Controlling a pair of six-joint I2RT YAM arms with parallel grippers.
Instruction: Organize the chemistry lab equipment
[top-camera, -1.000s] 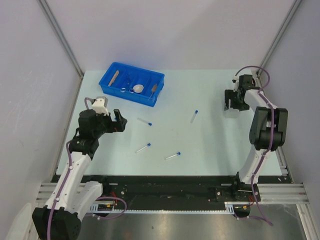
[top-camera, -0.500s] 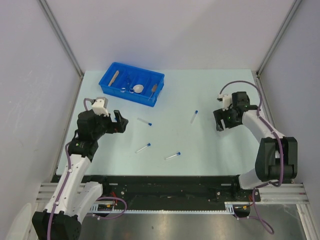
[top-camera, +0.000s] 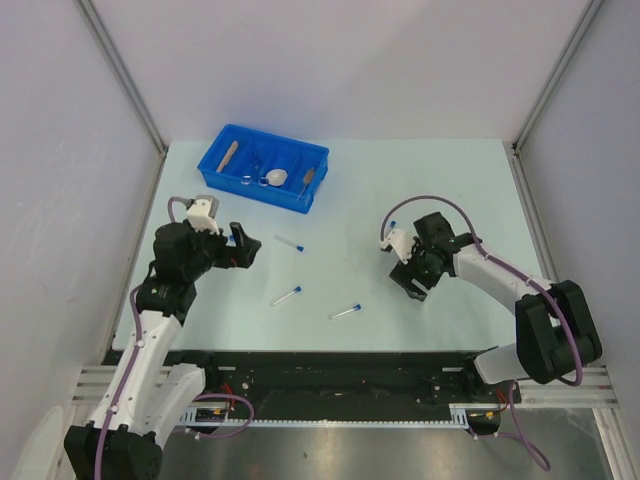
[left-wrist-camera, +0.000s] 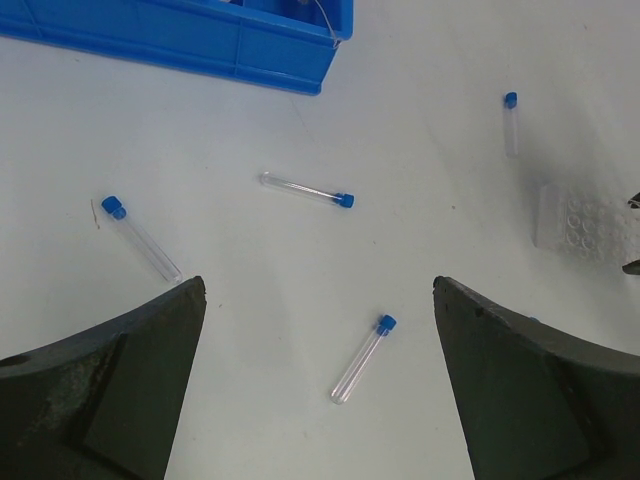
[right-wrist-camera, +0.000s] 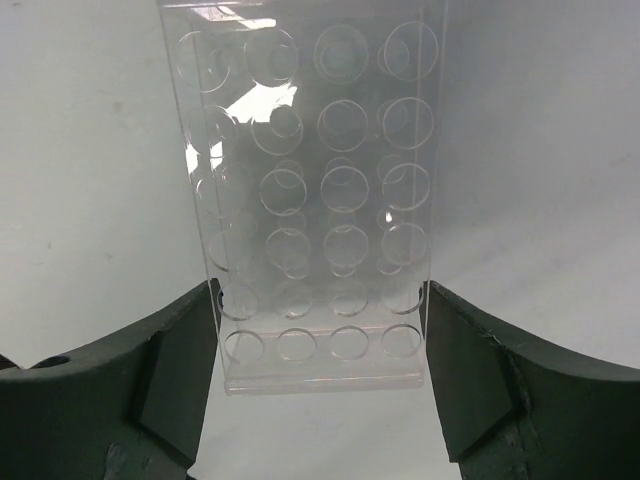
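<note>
- right jaws: spread fairly wide, but they're clamped on the clear tube rack (right-wrist-camera: 320, 180). In the right wrist view both dark fingers (right-wrist-camera: 175, 385) sit tight against its long sides at the closest end, and the rest of the rack sticks out ahead of them.
- the rack is empty, just rows of round holes with nothing in them. I honestly can't tell if it's resting on the surface (top-camera: 450, 180) or lifted a bit off it.
- from the top camera, that arm is stretched in toward the middle of the surface, a little right of centre, with the jaws pointing down at it.
- left jaws: wide open, nothing between them, nothing touched. They hang over the left part of the surface and face the loose tubes.
- five blue-capped tubes are lying flat on the surface, all apart from each other. One (top-camera: 290, 243) is just right of the left jaws, one (top-camera: 286, 296) is nearer the arm bases, and one (top-camera: 346, 312) is further right.
- the fourth tube (top-camera: 389, 231) is just beyond the right jaws. The left wrist view shows it lying near the far end of the rack, not touching it.
- the blue bin (top-camera: 215, 160) sits at the back left of the surface, well apart from both jaws.
- in the bin: flat wooden stick (top-camera: 229, 154) on the left, white round dish (top-camera: 277, 177) about the middle, brown-handled tool (top-camera: 309, 178) on the right. There's some thin metal stuff in there too, but it's too small to make out.
</note>
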